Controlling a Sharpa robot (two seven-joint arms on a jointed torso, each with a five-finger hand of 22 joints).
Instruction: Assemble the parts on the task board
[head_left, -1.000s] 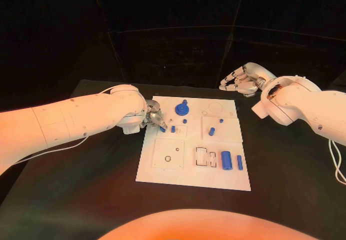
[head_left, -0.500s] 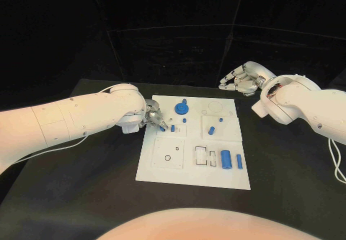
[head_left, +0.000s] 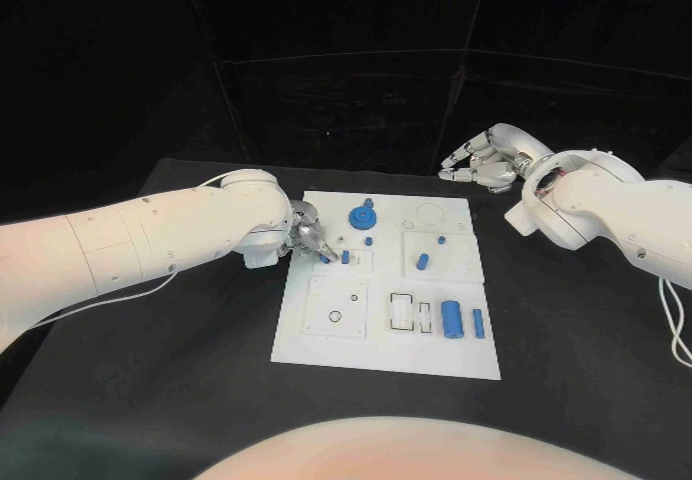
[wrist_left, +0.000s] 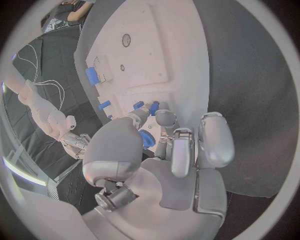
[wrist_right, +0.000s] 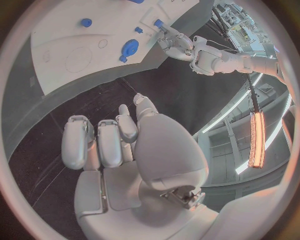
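Hidden: the left hand (head_left: 307, 236) sits at the board's left edge, and its own fingers cover whatever is under the fingertips; the head view does not settle whether anything is pinched there.
Left hand: in the left wrist view its fingers (wrist_left: 177, 142) curl down close together over the board, next to a small blue peg (wrist_left: 154, 107); whether it has hold of a part cannot be told.
Right hand: the right hand (head_left: 483, 158) hovers off the board's far right corner, above the bench (head_left: 159, 380), fingers curled in loosely, nothing in them.
Board: one white board (head_left: 382, 360) lies in the middle of the bench, long side running away from the robot.
Blue parts counted: nine seen from the head.
Far parts: one round knob (head_left: 364, 216), one small stud (head_left: 371, 241) just beside it, one tiny piece (head_left: 440, 241) further right.
Middle parts: three short pegs (head_left: 345, 257) near the left fingertips, one tilted peg (head_left: 423, 263).
Near parts: one thick cylinder (head_left: 451, 320) and one thin bar (head_left: 479, 324), side by side.
Hard to make out: the shallow recesses and holes in the board are too faint to count.
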